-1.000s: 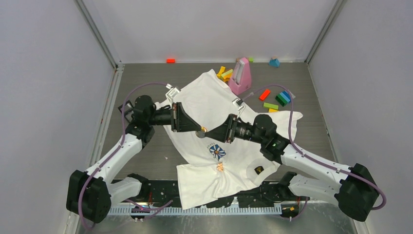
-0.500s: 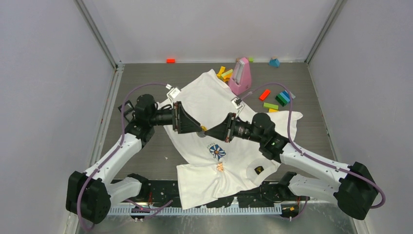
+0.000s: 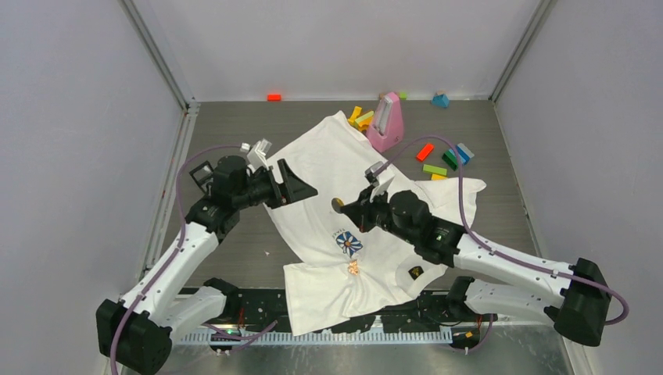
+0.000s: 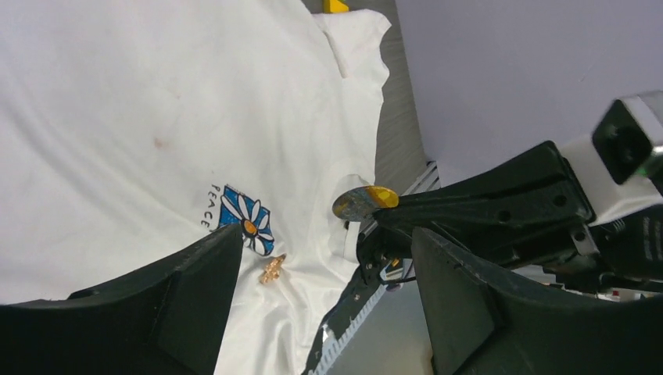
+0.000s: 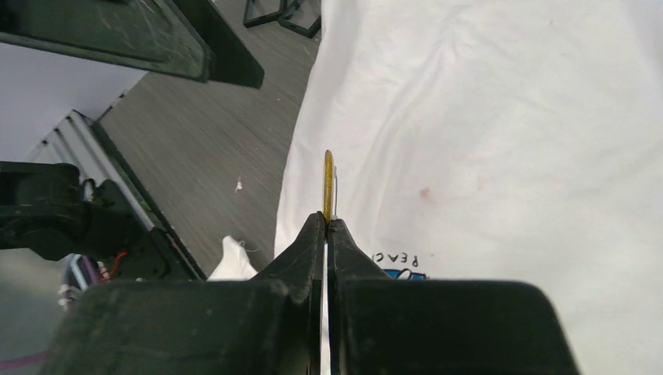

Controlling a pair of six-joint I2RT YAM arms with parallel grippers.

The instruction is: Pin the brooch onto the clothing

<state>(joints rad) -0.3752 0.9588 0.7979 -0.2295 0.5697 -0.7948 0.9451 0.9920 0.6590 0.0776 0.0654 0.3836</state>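
Observation:
The clothing [image 3: 336, 160] is a white T-shirt spread on the table, with a blue daisy print [image 3: 349, 243] near its middle. The brooch [image 3: 337, 205] is a small round disc with a gold face. It hangs above the shirt, pinched by its edge in my right gripper [image 3: 345, 208], which is shut on it. The right wrist view shows the brooch [image 5: 328, 186] edge-on, sticking out past the fingertips [image 5: 317, 228]. My left gripper [image 3: 299, 181] stands open just left of the brooch [image 4: 362, 201], apart from it. Nothing is between its fingers [image 4: 195, 289].
A small gold piece [image 3: 353, 268] lies on the shirt just below the daisy. A pink metronome-shaped object [image 3: 387, 121] stands at the shirt's far edge. Coloured blocks [image 3: 443, 160] are scattered at the back right, and an orange block [image 3: 274, 97] lies by the back wall.
My left gripper opened, released the brooch and drew back to the left. My right gripper closed on the brooch and now holds it alone.

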